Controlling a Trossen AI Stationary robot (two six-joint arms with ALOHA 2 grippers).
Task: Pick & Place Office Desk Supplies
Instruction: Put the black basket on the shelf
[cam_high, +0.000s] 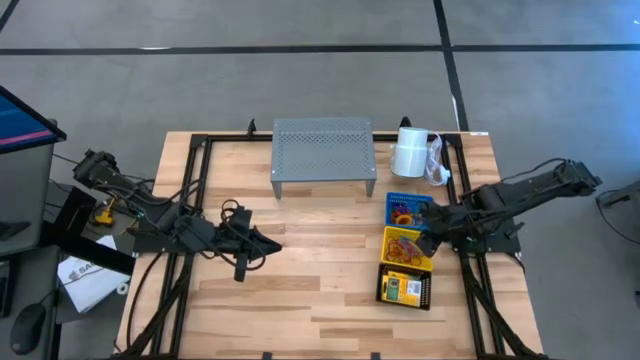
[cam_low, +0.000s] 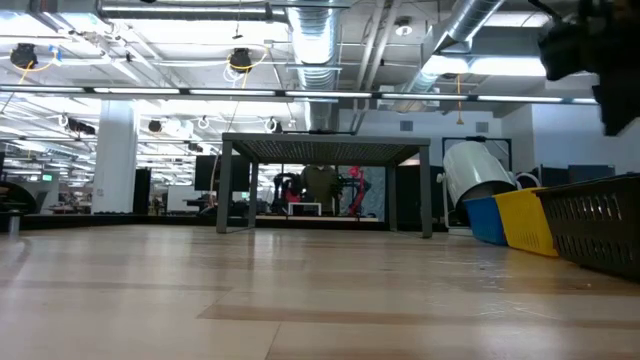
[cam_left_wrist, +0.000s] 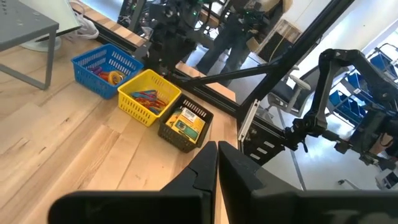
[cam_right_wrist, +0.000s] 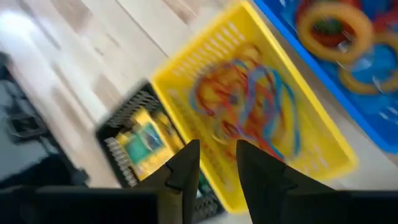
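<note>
Three small baskets stand in a row near the table's right edge: a blue one (cam_high: 408, 210) with orange and yellow loops, a yellow one (cam_high: 406, 248) with a tangle of red, orange and blue loops (cam_right_wrist: 245, 115), and a black one (cam_high: 405, 288) with yellow-green crayon boxes (cam_right_wrist: 144, 142). My right gripper (cam_high: 431, 243) (cam_right_wrist: 217, 155) hovers over the yellow basket's right rim, fingers a narrow gap apart and holding nothing. My left gripper (cam_high: 272, 246) (cam_left_wrist: 217, 155) is shut and empty above bare wood left of the table's middle, pointing toward the baskets.
A grey perforated metal shelf (cam_high: 323, 155) stands at the far middle of the table, and a white desk lamp stands to its right, just beyond the blue basket. A black frame (cam_high: 190, 200) runs along the table's edges. Bare wood lies between the two grippers.
</note>
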